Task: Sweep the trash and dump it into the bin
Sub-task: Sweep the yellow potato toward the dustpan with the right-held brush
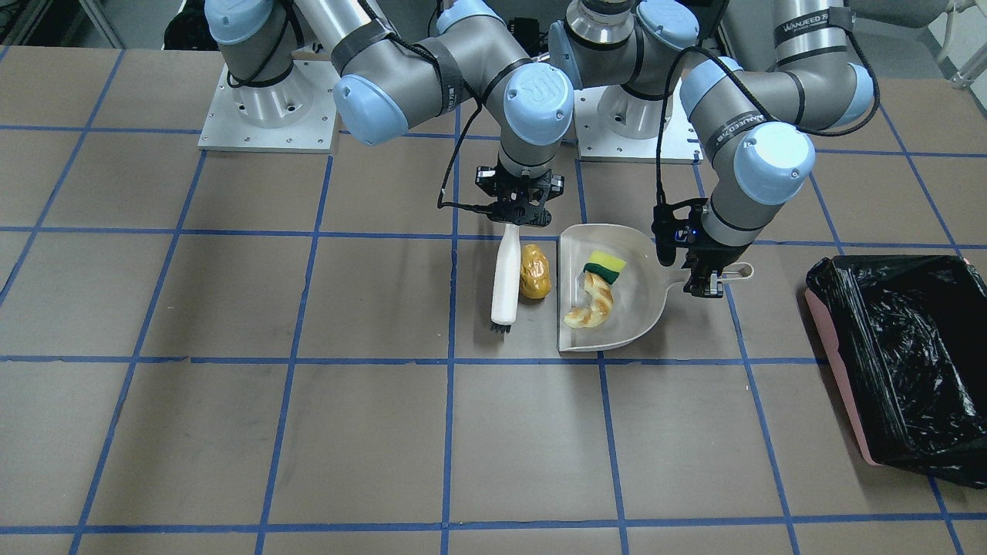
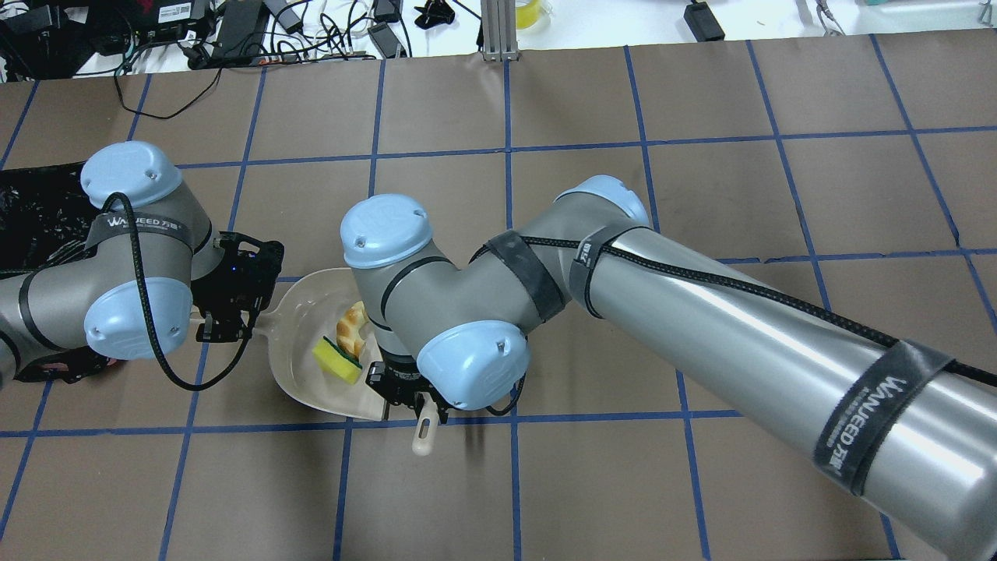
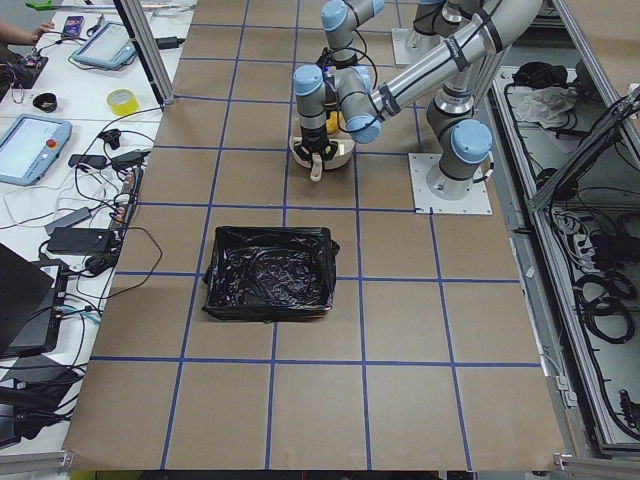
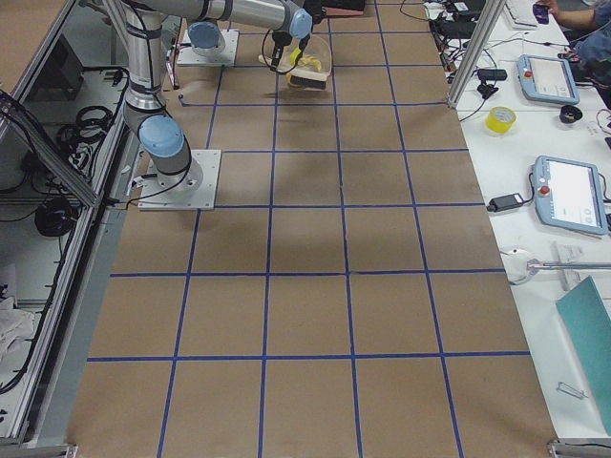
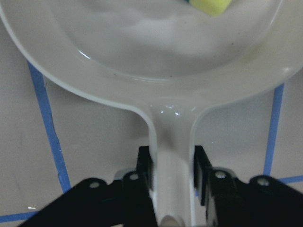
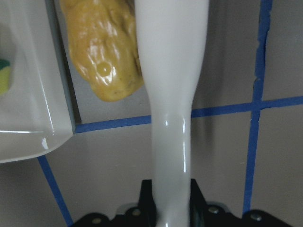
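My right gripper (image 1: 515, 222) is shut on the handle of the cream brush (image 1: 505, 281), which has its handle up off the table and its bristles away from the robot. The golden-brown potato lump (image 1: 534, 271) rests against the brush, between it and the open edge of the cream dustpan (image 1: 640, 297). Inside the pan lie the yellow sponge (image 1: 605, 266) with its green backing and the tan croissant piece (image 1: 592, 305). My left gripper (image 1: 705, 282) is shut on the dustpan's handle (image 5: 173, 156). The pink bin (image 1: 902, 362) with its black bag stands apart on the robot's left.
Blue tape lines grid the brown table cover. Both arm bases (image 1: 266, 108) sit at the robot's edge of the table. Cables and devices lie beyond the far edge (image 2: 311, 23). A side bench with tablets (image 3: 35, 145) runs along the operators' side.
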{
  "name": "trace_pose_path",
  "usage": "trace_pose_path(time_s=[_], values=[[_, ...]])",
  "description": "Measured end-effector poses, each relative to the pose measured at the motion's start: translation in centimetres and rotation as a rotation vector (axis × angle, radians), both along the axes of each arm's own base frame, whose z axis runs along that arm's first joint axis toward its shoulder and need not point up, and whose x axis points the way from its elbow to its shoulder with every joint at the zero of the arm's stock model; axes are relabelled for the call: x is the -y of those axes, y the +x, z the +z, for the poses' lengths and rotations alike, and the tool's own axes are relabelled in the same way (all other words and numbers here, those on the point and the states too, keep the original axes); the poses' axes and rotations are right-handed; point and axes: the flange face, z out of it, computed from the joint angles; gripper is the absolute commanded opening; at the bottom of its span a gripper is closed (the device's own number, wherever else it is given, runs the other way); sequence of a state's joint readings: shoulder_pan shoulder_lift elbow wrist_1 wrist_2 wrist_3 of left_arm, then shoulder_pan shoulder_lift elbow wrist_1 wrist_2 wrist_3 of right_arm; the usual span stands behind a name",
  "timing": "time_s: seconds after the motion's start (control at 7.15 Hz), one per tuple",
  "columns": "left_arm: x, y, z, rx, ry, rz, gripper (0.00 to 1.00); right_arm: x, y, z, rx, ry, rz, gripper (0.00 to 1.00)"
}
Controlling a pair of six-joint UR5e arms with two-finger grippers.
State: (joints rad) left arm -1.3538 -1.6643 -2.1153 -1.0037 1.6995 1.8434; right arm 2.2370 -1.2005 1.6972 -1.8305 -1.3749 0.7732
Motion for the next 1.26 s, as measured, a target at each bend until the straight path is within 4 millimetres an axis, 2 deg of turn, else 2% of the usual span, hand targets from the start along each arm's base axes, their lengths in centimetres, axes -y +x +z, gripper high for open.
trace_pose_path(time_s=[0.7, 1.26], values=[[0.0, -0.2, 0.0, 0.002, -0.001, 0.002, 0.0, -0.7, 1.1, -1.0, 0.007, 0.024, -0.061, 0.0], [0.1, -0.2, -0.1, -0.001, -0.001, 0.001, 0.0, 0.7, 4.4, -0.7, 0.248, -0.032, -0.088, 0.0]])
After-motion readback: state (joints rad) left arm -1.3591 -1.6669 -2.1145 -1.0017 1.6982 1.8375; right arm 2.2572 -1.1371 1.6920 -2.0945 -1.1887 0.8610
